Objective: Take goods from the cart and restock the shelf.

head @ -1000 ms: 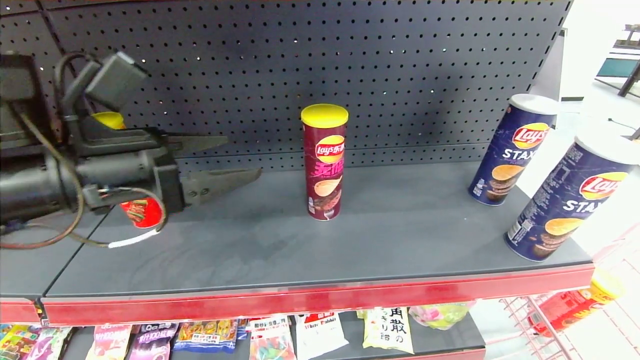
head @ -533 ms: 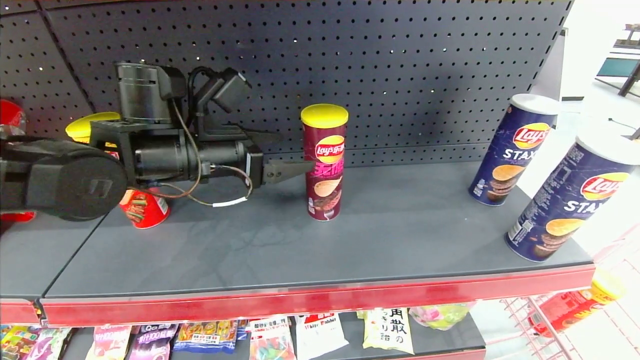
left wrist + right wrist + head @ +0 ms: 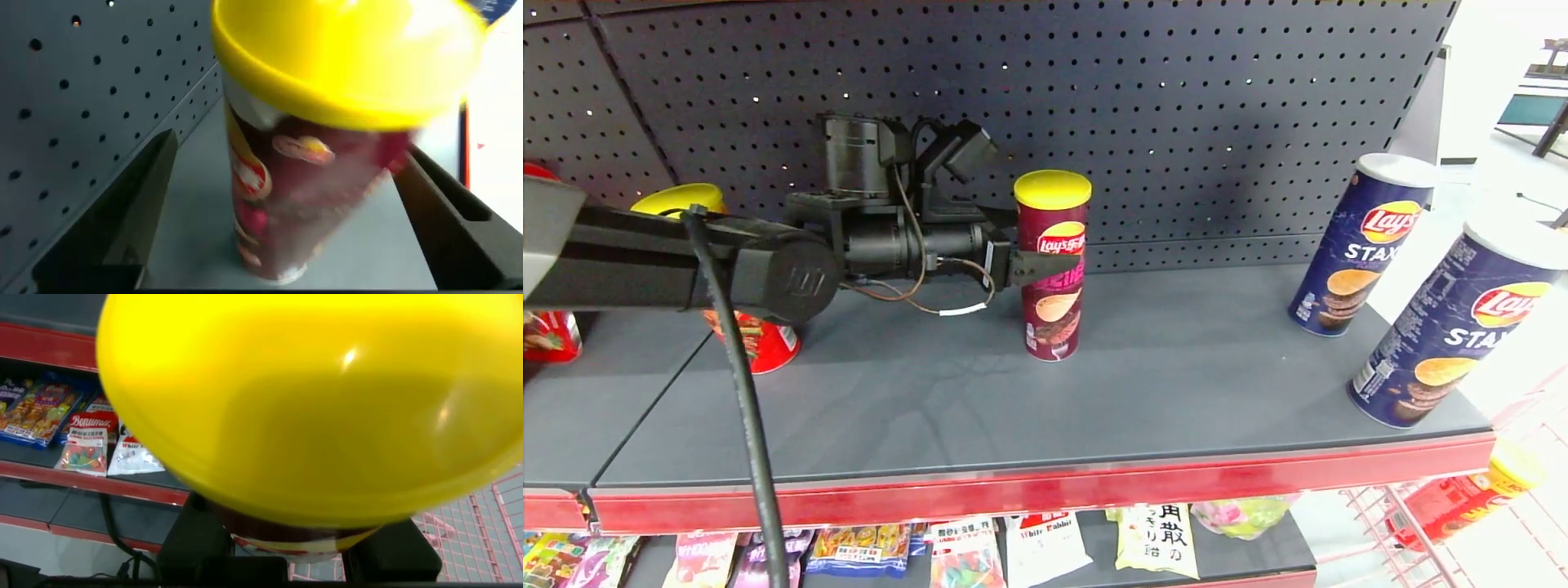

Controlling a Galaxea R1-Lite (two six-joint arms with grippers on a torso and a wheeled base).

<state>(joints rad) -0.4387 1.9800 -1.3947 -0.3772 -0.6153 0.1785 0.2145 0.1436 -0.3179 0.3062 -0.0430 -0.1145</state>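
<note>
Chip can with a yellow lid point(image 3: 302, 400) sits nearest, between the fingers of the right gripper point(image 3: 290, 555), which appears closed on the body just under the lid. It is held low, off the front of the shelf and next to the pink wire cart point(image 3: 1401, 531). This item has not yet been placed.

On the shelf deck point(image 3: 1176, 384), two blue cans point(image 3: 1360, 245) point(image 3: 1454, 327) stand at the robot's right, well apart from the work.

Further back, at mid-shelf, the maroon can point(image 3: 1052, 310) stands upright, its position unchanged over the last second. What has changed is the left arm. It has travelled from the far left of the shelf across to this can. The left gripper point(image 3: 1058, 257) now has its fingers spread wide, one in front of the can's upper half and one behind it. The left wrist view shows clear space on both sides, so there is no grip yet.

Judgement: the left arm is set to close on the maroon can, probably to reposition it and free space for the held can. Contact from one finger first could tip the tall can.

A red can point(image 3: 760, 343) stands behind the arm, before the pegboard point(image 3: 1176, 122).
</note>
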